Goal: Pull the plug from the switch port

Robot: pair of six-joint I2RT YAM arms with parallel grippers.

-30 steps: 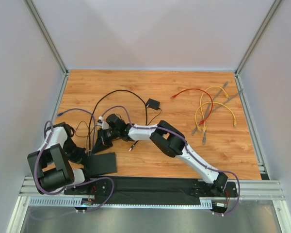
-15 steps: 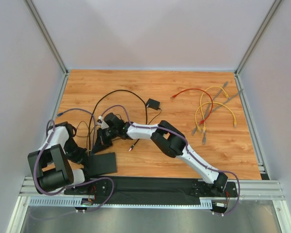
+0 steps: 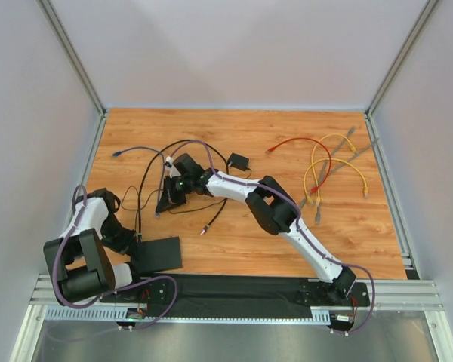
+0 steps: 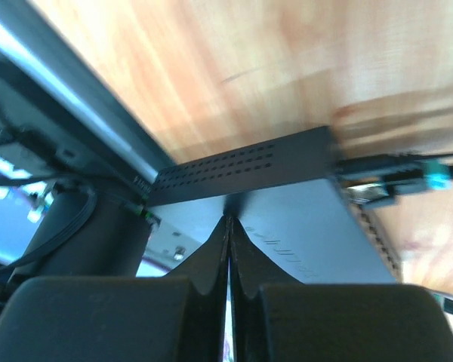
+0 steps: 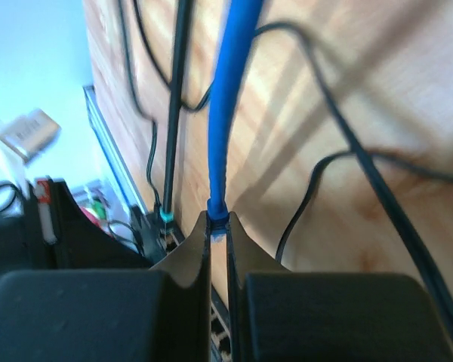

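Snagging is the main risk: the blue cable (image 5: 230,98) runs among loose black cords (image 3: 147,170), so a pull may drag them and jerk the switch (image 3: 157,254), lying at 7 o'clock on the desk (image 3: 234,234). Right tool (image 5: 217,219), at 12 o'clock from the switch and apart from it, is clamped on that cable. Left tool (image 4: 228,219) is closed, empty, resting on the switch's top; it may slip.

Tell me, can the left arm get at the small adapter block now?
Probably not: the left hand rests shut on the switch port, and the right arm lies across the way to the adapter block.
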